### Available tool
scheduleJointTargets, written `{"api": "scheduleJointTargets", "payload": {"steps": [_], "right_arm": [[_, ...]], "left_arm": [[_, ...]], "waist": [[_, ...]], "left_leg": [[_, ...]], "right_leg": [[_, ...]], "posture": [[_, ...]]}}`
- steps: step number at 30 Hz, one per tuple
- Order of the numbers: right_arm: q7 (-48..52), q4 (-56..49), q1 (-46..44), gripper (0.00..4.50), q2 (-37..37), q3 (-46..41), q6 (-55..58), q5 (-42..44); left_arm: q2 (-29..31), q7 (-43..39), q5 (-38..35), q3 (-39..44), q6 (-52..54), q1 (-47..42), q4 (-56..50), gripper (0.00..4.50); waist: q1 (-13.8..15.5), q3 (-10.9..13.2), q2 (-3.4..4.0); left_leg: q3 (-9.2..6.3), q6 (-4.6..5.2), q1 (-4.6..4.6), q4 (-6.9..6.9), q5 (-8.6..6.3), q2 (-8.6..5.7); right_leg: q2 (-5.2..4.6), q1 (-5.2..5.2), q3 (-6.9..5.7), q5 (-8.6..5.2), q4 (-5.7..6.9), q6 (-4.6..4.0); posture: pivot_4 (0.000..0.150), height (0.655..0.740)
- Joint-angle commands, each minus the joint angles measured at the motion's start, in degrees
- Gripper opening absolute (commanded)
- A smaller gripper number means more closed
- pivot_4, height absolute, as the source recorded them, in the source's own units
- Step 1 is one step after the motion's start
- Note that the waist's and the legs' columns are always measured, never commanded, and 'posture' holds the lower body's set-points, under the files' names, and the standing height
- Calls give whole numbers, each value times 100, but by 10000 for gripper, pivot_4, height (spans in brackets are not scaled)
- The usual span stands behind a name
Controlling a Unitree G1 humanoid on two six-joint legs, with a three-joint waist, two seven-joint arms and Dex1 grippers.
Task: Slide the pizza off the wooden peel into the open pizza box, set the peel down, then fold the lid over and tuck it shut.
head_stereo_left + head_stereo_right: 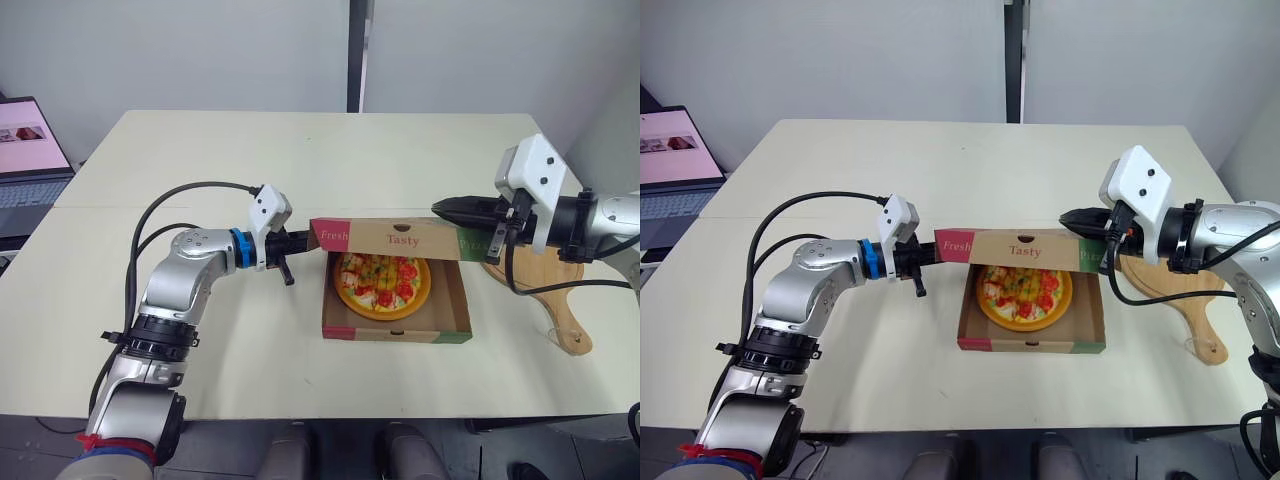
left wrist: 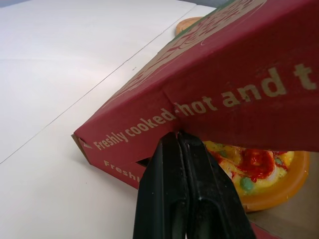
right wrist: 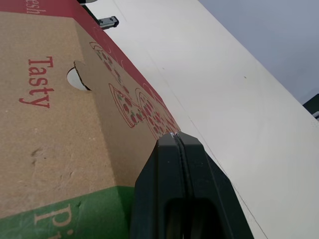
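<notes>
Head views: shows round orange-crusted pizza [image 1: 382,283] already inside open brown cardboard box [image 1: 395,330]; paddle-shaped wooden peel [image 1: 567,330] set down on pale surface [image 1: 250,150], right of box, partly hidden by arm. Printed cardboard lid [image 1: 400,240] half-folded; leaves closing and tucking.
Left wrist view: left pincer [image 2: 177,137] clenched, empty, tips against lid's corner.
Right wrist view: right pincer [image 3: 175,137] clenched likewise, contact hidden.

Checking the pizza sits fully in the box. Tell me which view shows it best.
The left eye view: it looks down into the box, showing nearly the whole pizza below the half-raised lid. The right eye view shows much the same. The left wrist view catches one edge; the right wrist view faces the lid's cardboard.
</notes>
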Motion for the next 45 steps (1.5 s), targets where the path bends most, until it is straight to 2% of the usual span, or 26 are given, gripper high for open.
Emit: {"api": "scheduleJointTargets", "payload": {"steps": [1, 10, 30, 45], "right_arm": [[105, 82, -206, 0, -37, 86, -224, -110], [352, 537, -531, 0, 13, 263, -448, -352], [534, 1810, -1556, 0, 446, 824, -804, -1267], [439, 2409, -1904, 0, 785, 914, -938, -1768]], "left_arm": [[-127, -92, -106, -66, 4, -350, -230, 136], [-81, -254, -167, 62, 130, -754, 85, 136], [-91, -697, -330, 313, 608, -1739, 1520, 136], [-473, -539, -256, 417, 583, -2102, 2025, 136]], "waist": [[4, 0, 0], [1, 0, 0], [-33, 0, 0], [-29, 0, -1]], "left_leg": [[0, 0, 0, 0, 0, 0], [1, 0, -2, 0, 0, 0], [3, -1, 0, 3, 1, -1], [3, -2, -1, 5, 1, -2]], "right_leg": [[0, 0, 0, 0, 0, 0], [1, -2, 0, 0, -1, 0], [2, -4, 1, 0, 4, 0], [1, -4, 0, 1, 5, 1]], "posture": [[1500, 7318], [1500, 7318], [1500, 7318], [1500, 7318]]}}
